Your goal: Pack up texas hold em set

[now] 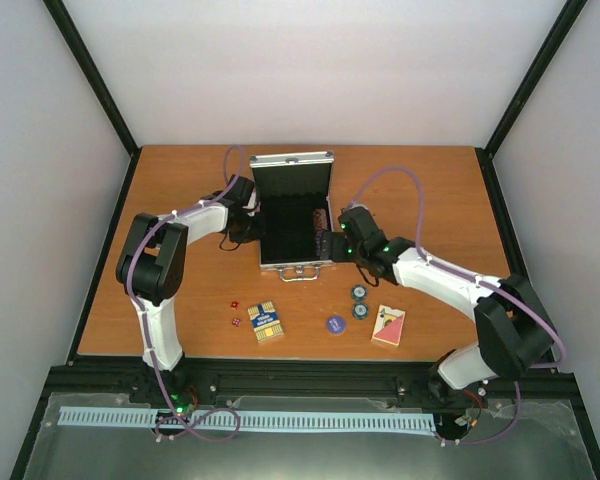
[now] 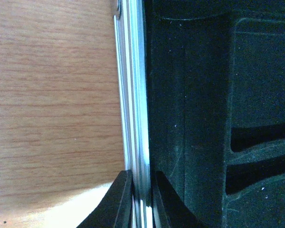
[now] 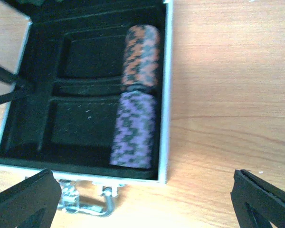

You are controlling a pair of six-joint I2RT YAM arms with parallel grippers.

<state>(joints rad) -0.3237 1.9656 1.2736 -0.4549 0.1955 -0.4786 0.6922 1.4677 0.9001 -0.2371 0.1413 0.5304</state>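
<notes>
The overhead view is bright and even, lit softly from above. Shadows on the table point(image 1: 430, 200) are faint, and the white walls point(image 1: 310, 70) look washed out. In the left wrist view, glare whitens the table at 7 o'clock, the rim of the case point(image 2: 133, 118) gleams, and its black lining point(image 2: 190, 118) stays dim. The right wrist view is blurred, with the chips point(image 3: 135, 95) smeared.

open silver case point(image 3: 166, 95) on wood table point(image 3: 228, 85), orange chips point(image 3: 141, 57) touching purple chips point(image 3: 133, 130) inside, fingers point(image 3: 23, 199) wide apart.
</notes>
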